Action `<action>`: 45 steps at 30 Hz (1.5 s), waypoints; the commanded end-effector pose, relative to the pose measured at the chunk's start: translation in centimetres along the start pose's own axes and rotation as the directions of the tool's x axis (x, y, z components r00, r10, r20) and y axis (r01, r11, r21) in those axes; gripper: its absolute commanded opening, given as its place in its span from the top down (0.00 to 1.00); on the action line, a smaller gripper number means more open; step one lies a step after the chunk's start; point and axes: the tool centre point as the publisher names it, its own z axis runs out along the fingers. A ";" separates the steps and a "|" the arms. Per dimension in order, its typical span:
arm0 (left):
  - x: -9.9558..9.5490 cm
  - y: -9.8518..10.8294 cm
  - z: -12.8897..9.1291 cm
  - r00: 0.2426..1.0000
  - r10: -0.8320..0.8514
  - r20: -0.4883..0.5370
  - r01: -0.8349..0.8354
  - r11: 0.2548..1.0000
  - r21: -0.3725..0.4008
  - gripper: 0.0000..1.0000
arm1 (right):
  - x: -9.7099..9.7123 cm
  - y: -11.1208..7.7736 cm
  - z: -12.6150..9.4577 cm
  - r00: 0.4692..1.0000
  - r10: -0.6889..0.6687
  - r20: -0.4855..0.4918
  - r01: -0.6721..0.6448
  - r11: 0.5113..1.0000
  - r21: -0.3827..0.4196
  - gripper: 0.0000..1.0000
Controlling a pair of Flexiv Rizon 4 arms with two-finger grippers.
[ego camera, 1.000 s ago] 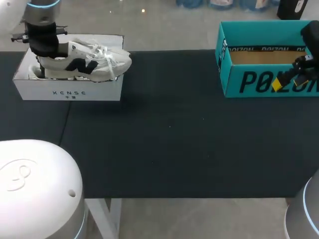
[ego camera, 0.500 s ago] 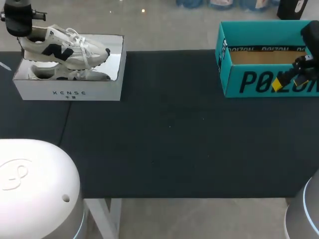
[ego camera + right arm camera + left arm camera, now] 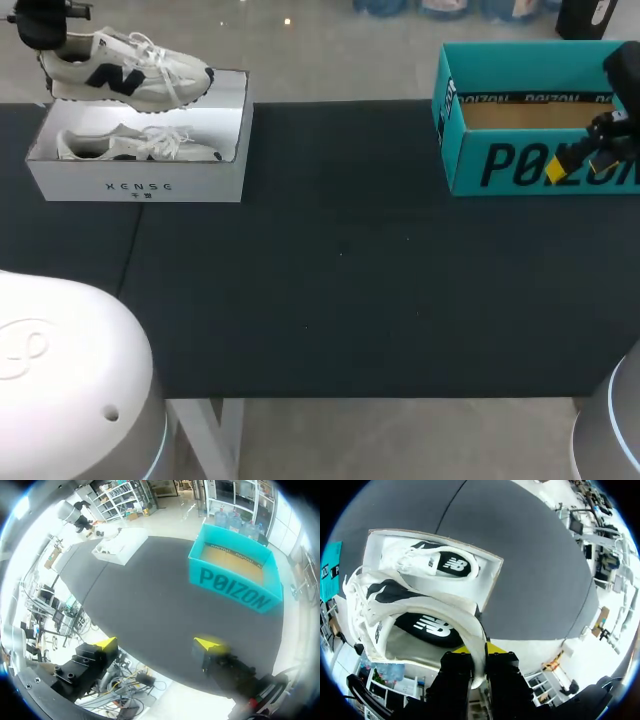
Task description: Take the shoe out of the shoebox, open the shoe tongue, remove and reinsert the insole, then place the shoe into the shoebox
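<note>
Extraction step, we judged: left gripper (image 3: 476,656) held the shoe (image 3: 125,72) above the shoebox (image 3: 135,186); next, a set-down beside the shoebox.

Our head camera sits above and behind us, looking down on the whole table (image 3: 340,300), with the white box (image 3: 135,185) far left and the teal box (image 3: 500,165) far right. Our left wrist camera hangs close over the shoe (image 3: 395,605), facing down into the white box. Our right wrist camera stands high at the right, facing left across the table. All three share both boxes.

2 shoes (image 3: 125,72), 2 boxes (image 3: 135,185)
</note>
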 end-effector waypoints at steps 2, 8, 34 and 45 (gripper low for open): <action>-1.1 2.0 2.6 1.000 -0.006 -0.007 0.006 0.999 0.049 1.00 | 0.0 0.1 0.1 1.000 0.001 0.001 -0.001 1.000 0.003 0.00; -1.7 1.6 4.9 1.000 -0.008 -0.021 0.009 0.997 0.073 1.00 | 0.0 0.1 0.1 1.000 0.001 0.001 -0.001 1.000 0.003 0.00; -4.4 -1.2 12.5 0.999 0.018 -0.037 -0.013 0.990 0.138 1.00 | 0.0 0.1 0.1 1.000 0.001 0.001 -0.001 1.000 0.003 0.00; -4.6 -0.8 15.0 1.000 0.002 -0.013 0.000 0.989 0.150 1.00 | 0.0 0.1 0.1 1.000 0.001 0.001 -0.001 1.000 0.003 0.00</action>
